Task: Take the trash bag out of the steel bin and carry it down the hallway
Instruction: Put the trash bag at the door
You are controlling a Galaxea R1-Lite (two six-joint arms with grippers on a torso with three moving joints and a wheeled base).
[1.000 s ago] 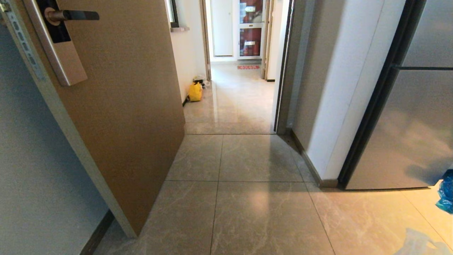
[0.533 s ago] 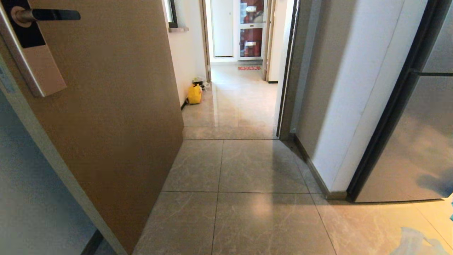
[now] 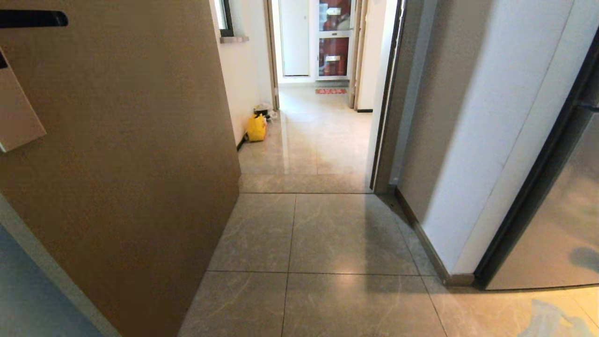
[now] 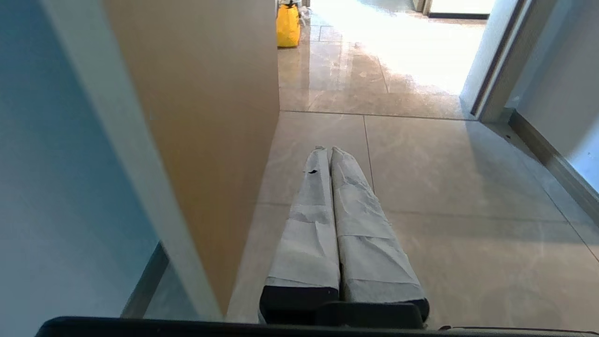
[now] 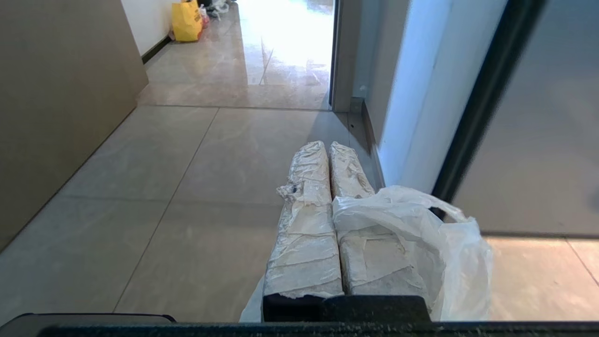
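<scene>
Tiled hallway (image 3: pixel 318 234), one trash bag (image 5: pixel 421 243), one yellow bag (image 3: pixel 256 128)

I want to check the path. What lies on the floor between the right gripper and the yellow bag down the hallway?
Only bare tiles. In the right wrist view nothing stands between the right gripper and the yellow bag; the head view agrees.

Your head view looks high, forward and down toward the doorway (image 3: pixel 309 140). Both wrist views sit low over the floor (image 4: pixel 468 187), facing likewise; all share the yellow bag (image 3: pixel 256 128).
</scene>
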